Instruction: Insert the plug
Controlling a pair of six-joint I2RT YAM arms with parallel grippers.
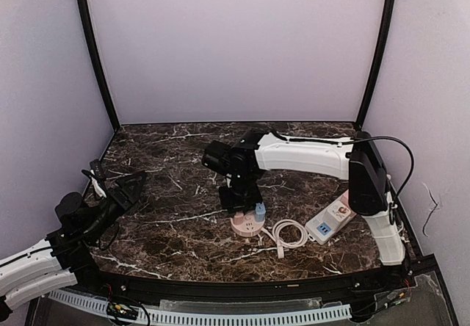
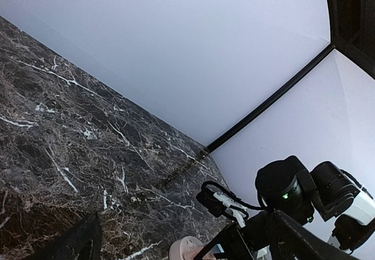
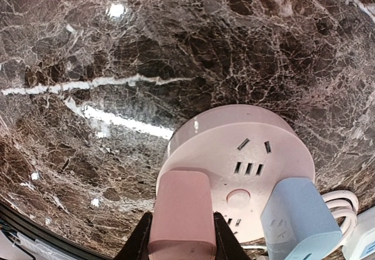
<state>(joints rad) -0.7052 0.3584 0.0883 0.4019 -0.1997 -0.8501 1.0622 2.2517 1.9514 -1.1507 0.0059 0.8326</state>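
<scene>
A round pink socket hub (image 3: 246,154) lies on the dark marble table (image 3: 117,49); it also shows in the top view (image 1: 248,225) and at the lower edge of the left wrist view (image 2: 186,249). My right gripper (image 3: 181,239) is shut on a pink plug (image 3: 181,213), which stands on the hub's left side. A light blue plug (image 3: 296,216) stands in the hub beside it. My left gripper (image 1: 131,188) is open and empty at the table's left, far from the hub.
A coiled white cable (image 1: 288,234) lies right of the hub. A white power strip (image 1: 332,219) with blue sockets lies further right. The right arm (image 1: 308,153) stretches across the table's middle. Purple walls enclose the table.
</scene>
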